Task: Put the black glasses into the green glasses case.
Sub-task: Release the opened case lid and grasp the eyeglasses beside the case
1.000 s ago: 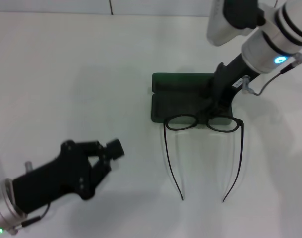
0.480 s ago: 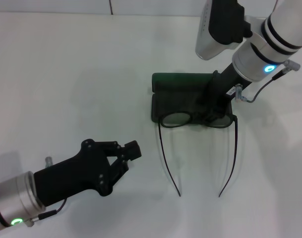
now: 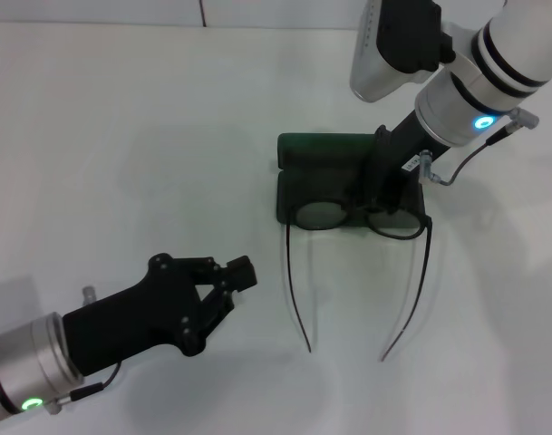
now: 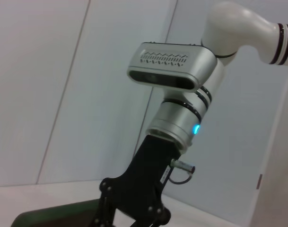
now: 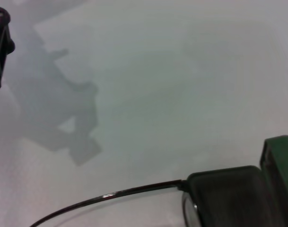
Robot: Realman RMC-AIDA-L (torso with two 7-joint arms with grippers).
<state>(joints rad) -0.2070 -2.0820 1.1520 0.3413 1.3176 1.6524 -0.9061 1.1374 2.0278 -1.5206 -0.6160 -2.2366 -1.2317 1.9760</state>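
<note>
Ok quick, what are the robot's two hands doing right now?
Left gripper: holding nothing, low over the table away from the case; shut.
Right gripper: closing on the black glasses, over the green glasses case.

One black glasses point(image 3: 357, 222), one green glasses case point(image 3: 325, 172)

Bright, even overhead light; soft grey shadows on the white table point(image 3: 121, 136); wrist views slightly blurred.

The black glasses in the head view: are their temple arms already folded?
No, both temple arms of the black glasses stretch out open from the green glasses case over the white table.
</note>
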